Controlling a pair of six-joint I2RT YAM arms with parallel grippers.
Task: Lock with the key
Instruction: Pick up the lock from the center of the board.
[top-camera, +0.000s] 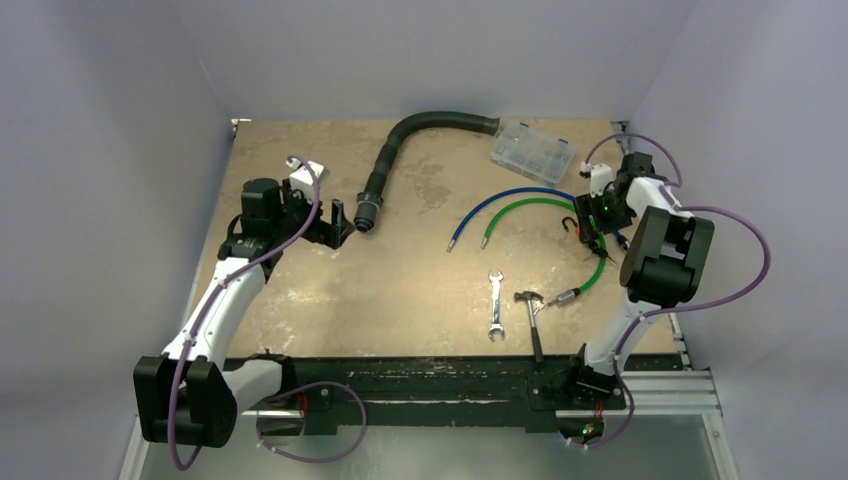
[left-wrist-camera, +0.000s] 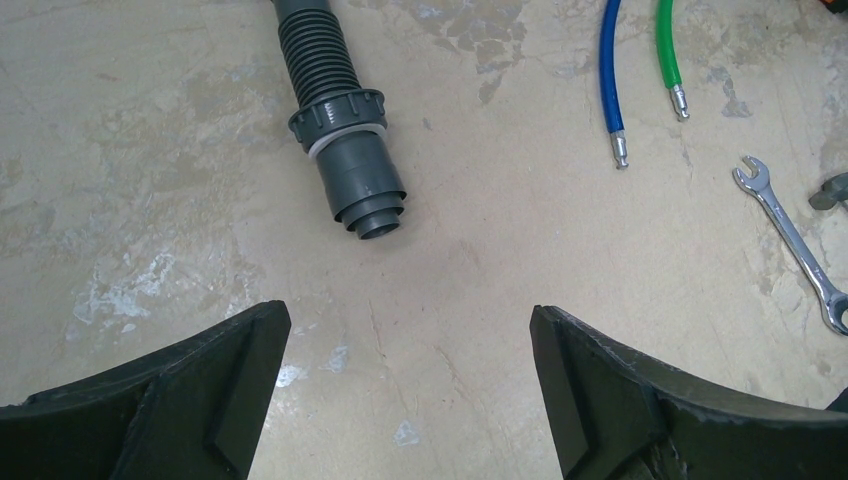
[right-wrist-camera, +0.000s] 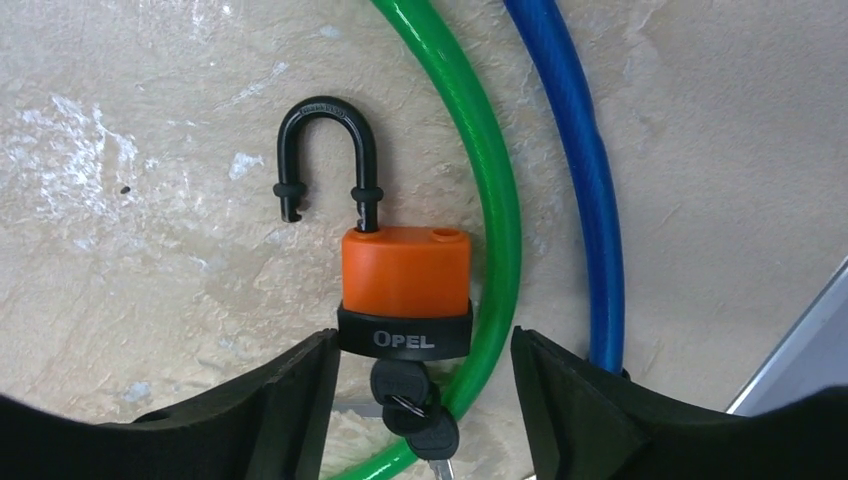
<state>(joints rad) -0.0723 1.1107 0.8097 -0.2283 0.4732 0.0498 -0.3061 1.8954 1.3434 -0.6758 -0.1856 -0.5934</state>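
An orange padlock with a black base lies flat on the table, its black shackle swung open. A key sits in the base, with spare keys on a ring hanging from it. My right gripper is open and straddles the lock's base and the keys. Its left finger is at the base's edge and its right finger stands apart. From above, the right gripper is at the table's right side and only the shackle and a bit of the orange body show. My left gripper is open and empty over bare table.
A green cable touches the lock's right side, with a blue cable beyond it. A corrugated grey hose ends just ahead of the left gripper. A wrench, hammer and clear parts box also lie about.
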